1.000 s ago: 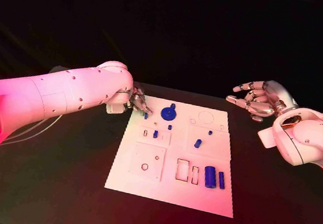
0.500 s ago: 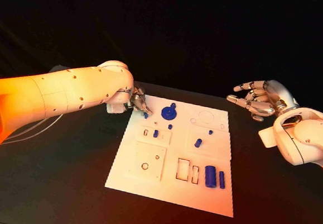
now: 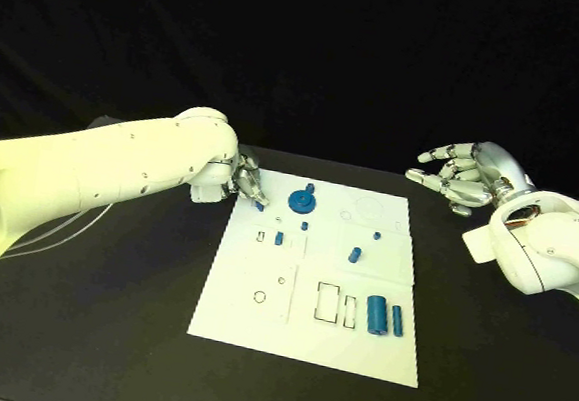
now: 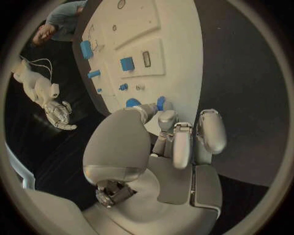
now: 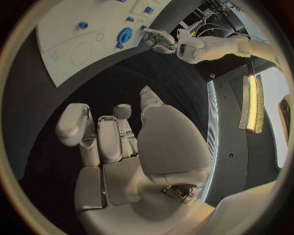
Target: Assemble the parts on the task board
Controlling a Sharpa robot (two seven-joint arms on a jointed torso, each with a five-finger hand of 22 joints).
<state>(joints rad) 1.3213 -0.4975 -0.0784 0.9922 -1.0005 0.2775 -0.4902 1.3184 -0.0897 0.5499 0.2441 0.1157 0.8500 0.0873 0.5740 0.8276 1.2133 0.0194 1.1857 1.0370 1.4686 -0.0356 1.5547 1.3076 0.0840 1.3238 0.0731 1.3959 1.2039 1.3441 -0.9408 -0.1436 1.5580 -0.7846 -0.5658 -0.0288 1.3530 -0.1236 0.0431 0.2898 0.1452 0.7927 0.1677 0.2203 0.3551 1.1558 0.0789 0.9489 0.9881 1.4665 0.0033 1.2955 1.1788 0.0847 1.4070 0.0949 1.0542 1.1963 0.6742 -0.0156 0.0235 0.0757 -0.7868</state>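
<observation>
The white task board (image 3: 303, 334) lies in the middle of the black table. On it are a blue round disc (image 3: 302, 200), several small blue pegs such as one (image 3: 354, 254) near the middle, a thick blue cylinder (image 3: 377, 315) and a slim blue bar (image 3: 397, 321). My left hand (image 3: 246, 182) hangs over the board's far left corner and pinches a small blue peg (image 3: 259, 205) (image 4: 160, 103) between thumb and fingertip. My right hand (image 3: 464, 180) floats above the table beyond the board's far right corner, fingers apart, holding nothing.
Outlined recesses (image 3: 327, 303) mark the board's near half. A pale cable (image 3: 53, 228) runs over the table under my left arm. The right wrist view shows the board (image 5: 67, 34), the disc (image 5: 124, 35) and my left hand (image 5: 160, 41).
</observation>
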